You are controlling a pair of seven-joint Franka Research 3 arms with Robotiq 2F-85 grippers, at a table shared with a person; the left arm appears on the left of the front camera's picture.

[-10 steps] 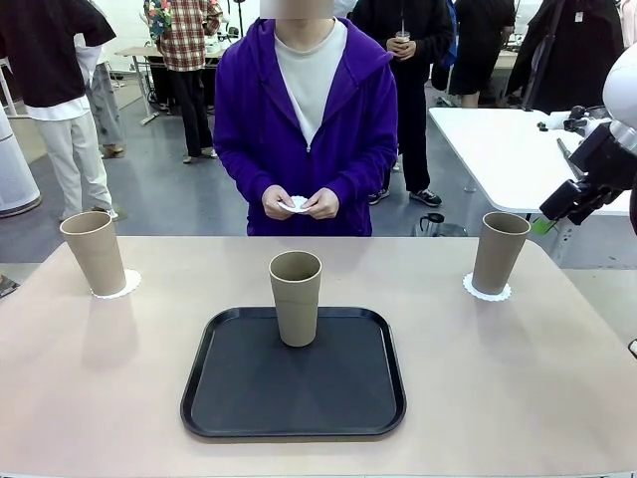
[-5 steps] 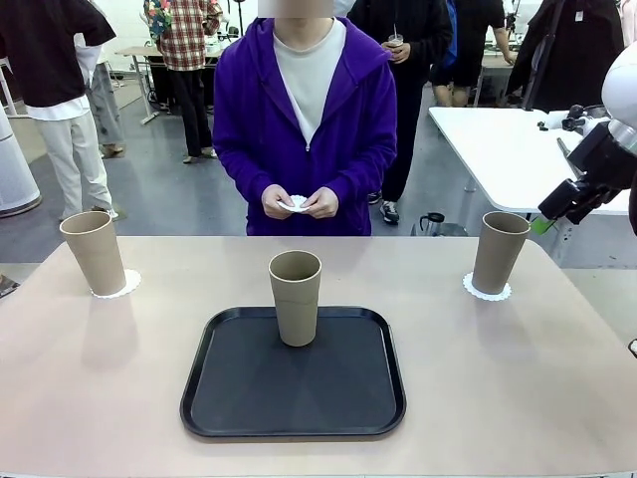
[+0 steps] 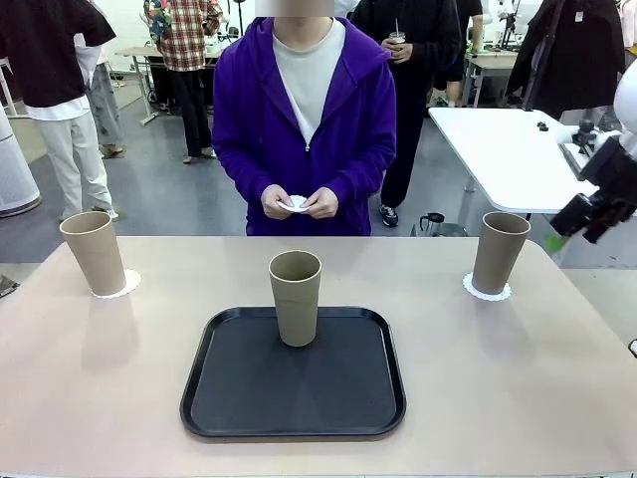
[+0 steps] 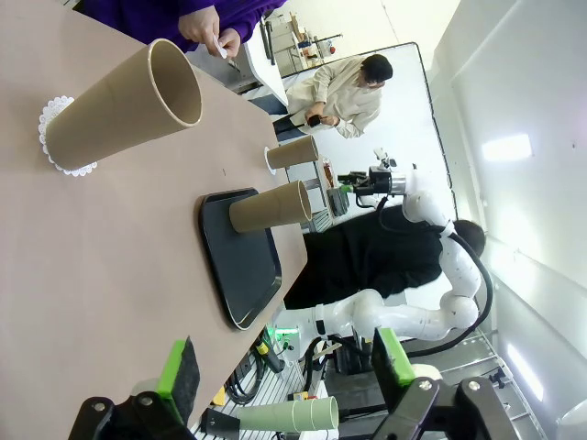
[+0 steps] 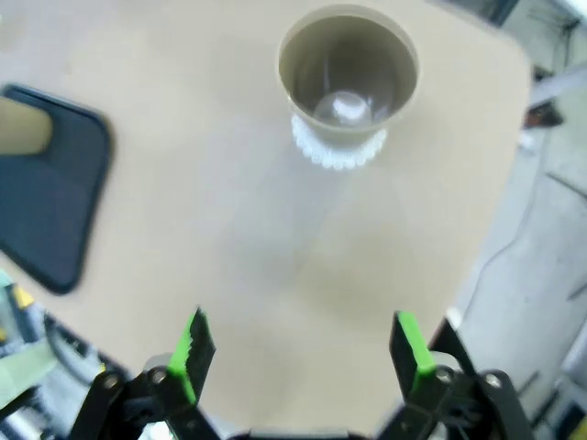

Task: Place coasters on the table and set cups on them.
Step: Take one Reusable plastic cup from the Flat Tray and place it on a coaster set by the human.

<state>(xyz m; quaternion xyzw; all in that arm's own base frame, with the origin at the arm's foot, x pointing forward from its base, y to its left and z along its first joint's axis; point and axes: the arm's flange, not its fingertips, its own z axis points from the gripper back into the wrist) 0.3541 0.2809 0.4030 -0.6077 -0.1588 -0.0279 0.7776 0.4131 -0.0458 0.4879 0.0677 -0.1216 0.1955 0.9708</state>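
Three greyish-tan cups are in view. The left cup (image 3: 93,252) stands on a lacy white coaster (image 3: 118,286), and the right cup (image 3: 500,251) stands on another coaster (image 3: 487,291), both on the beige table (image 3: 109,398). The middle cup (image 3: 296,297) stands upright on the black tray (image 3: 294,383). The person's hands hold a third coaster (image 3: 297,203) at the far edge. My right gripper (image 3: 572,224) hangs open, off to the right of the right cup (image 5: 348,78), apart from it. My left gripper (image 4: 286,367) is open and empty, well above table height, short of the left cup (image 4: 124,105).
The tray (image 5: 46,211) lies mid-table near the front edge. A white-topped table (image 3: 508,149) stands behind on the right, close to my right arm. Several people stand in the background. The table's right corner (image 5: 495,55) is near the right cup.
My right gripper has drawn back to the right and slightly down, away from the right cup. Cups, coasters and the person's hands have stayed put.
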